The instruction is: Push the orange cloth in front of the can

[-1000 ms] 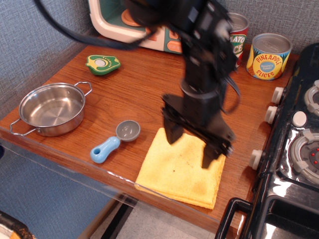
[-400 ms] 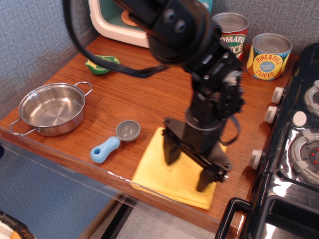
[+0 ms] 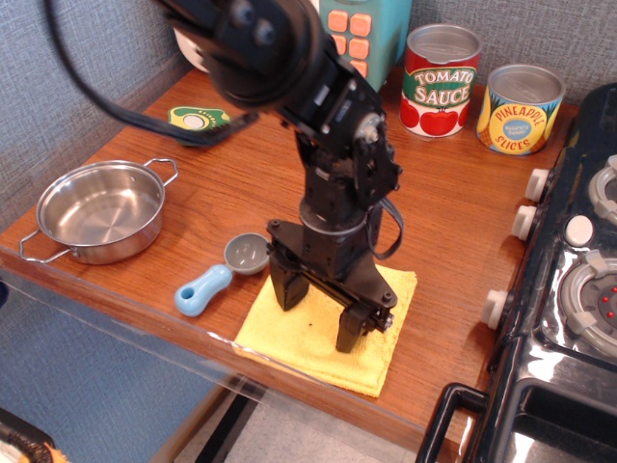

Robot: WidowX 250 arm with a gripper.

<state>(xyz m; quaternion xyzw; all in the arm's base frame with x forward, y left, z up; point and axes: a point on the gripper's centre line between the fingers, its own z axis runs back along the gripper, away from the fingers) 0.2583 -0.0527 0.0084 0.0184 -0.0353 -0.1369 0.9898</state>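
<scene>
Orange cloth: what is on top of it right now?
The open hand stands on the orange cloth, its fingers spread and pressing down. Tiny dark specks show near the middle. The cloth under the hand's body is hidden.

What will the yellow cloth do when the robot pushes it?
The cloth looks soft and flat, so it will probably slide but may bunch up. The gripper is open with both fingers down on it, which should help drag it. One corner overhangs the table edge.

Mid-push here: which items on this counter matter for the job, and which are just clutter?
In the job:
orange cloth
gripper, open, fingers down on the cloth
tomato sauce can
pineapple slices can

Lying about:
steel pan
blue scoop
green toy
toy stove
</scene>
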